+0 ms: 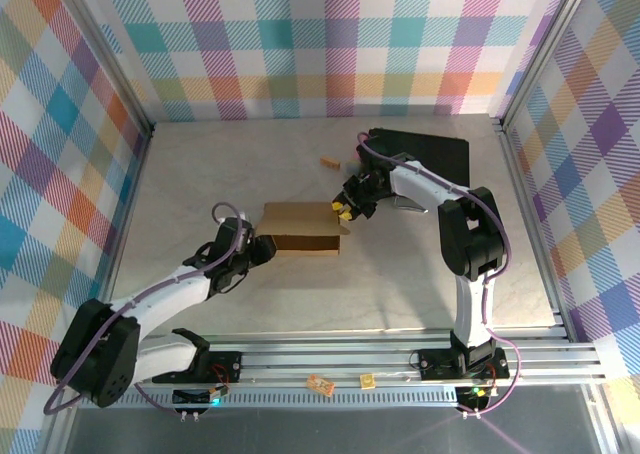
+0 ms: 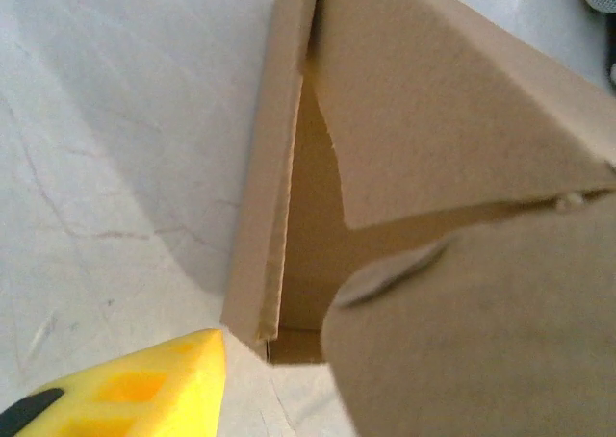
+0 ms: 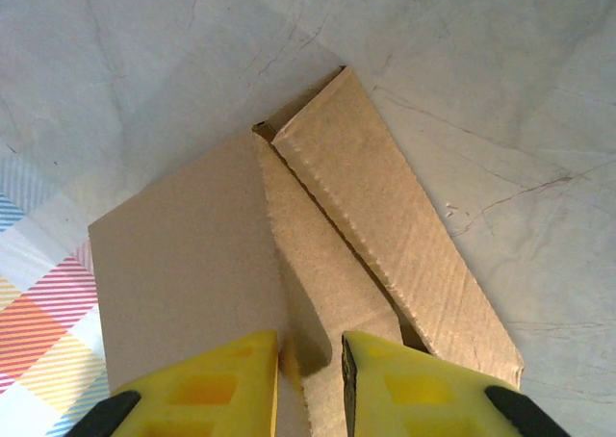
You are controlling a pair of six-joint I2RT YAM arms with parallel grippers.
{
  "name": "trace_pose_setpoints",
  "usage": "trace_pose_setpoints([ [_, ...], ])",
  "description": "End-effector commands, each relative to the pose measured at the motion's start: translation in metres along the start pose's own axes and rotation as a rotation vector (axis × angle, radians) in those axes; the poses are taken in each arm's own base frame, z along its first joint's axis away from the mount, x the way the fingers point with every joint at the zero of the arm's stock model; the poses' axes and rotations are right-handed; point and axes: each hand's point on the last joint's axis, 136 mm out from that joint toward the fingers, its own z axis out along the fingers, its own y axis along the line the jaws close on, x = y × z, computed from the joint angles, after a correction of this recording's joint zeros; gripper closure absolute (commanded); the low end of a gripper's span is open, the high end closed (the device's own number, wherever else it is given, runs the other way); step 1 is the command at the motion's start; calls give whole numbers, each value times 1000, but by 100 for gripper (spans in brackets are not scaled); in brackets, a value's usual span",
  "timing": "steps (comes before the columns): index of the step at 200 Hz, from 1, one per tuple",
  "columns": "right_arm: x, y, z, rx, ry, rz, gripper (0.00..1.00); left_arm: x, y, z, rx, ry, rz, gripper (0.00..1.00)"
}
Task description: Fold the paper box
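Observation:
The paper box is brown cardboard, partly folded, lying mid-table. My left gripper is at its left end. In the left wrist view one yellow finger stands clear of the upright side wall, and a blurred flap hides the other; the jaws look open with nothing pinched. My right gripper is at the box's right end. In the right wrist view, the right gripper has a narrow gap over a flap strip, beside the flat panel and the side flap.
A black case lies at the back right, behind the right arm. A small tan block sits behind the box. Two small pieces rest on the front rail. Metal frame rails border the table left and right.

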Motion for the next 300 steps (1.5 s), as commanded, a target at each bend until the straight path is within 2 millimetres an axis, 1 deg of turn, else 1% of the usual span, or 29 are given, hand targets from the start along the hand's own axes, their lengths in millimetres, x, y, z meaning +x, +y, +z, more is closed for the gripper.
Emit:
trace_pose_setpoints([
  [1,2,-18,7,60,5,-13,76,14,-1,-15,19,56,-56,49],
  [35,0,-18,7,69,-5,-24,77,22,-9,-40,65,106,-120,45],
  [42,-1,-18,7,71,-5,-26,77,30,-5,-46,51,141,-144,44],
  [64,-1,-19,8,77,-6,-38,77,44,-5,-59,80,190,-249,44],
  [79,-2,-20,8,84,-7,-45,77,47,-6,-70,109,183,-321,42],
  [88,-3,-21,9,90,-6,-49,77,42,-6,-81,109,163,-355,41],
  [104,-3,-22,8,98,-10,-63,77,30,-7,-101,79,136,-379,35],
  [120,-3,-18,4,98,-18,-89,76,16,-12,-118,18,155,-365,34],
  [131,-3,-14,-2,96,-28,-110,74,7,-15,-122,-51,195,-329,34],
  [134,-3,-13,-3,98,-31,-115,73,7,-11,-121,-84,215,-317,34],
  [140,-2,-11,-7,99,-37,-127,72,-2,-13,-124,-119,230,-289,34],
  [141,-2,-10,-8,98,-38,-129,71,-5,-15,-127,-114,224,-283,34],
  [142,-2,-10,-9,98,-39,-131,71,-3,-12,-124,-135,238,-280,34],
  [145,-2,-9,-11,99,-41,-137,71,-12,-14,-127,-139,230,-264,34],
  [152,-2,-7,-15,103,-49,-149,69,-23,-15,-127,-168,235,-228,34],
  [163,0,-6,-20,109,-50,-162,66,-39,-12,-120,-204,249,-192,33],
  [183,4,-8,-25,111,-46,-180,60,-62,-9,-93,-207,277,-180,34],
  [197,9,-11,-25,103,-31,-185,57,-71,-6,-70,-197,307,-186,36],
  [213,18,-13,-21,79,3,-189,53,-76,-9,-41,-152,342,-190,38],
  [231,30,-19,-15,85,45,-199,51,-73,-14,-13,-106,395,-201,39],
  [248,37,-24,-8,97,70,-212,50,-68,-14,6,-90,417,-204,40],
  [269,41,-30,1,110,95,-211,51,-58,-10,20,-91,448,-202,40],
  [300,43,-41,15,144,124,-211,57,-32,9,31,-143,508,-179,45],
])
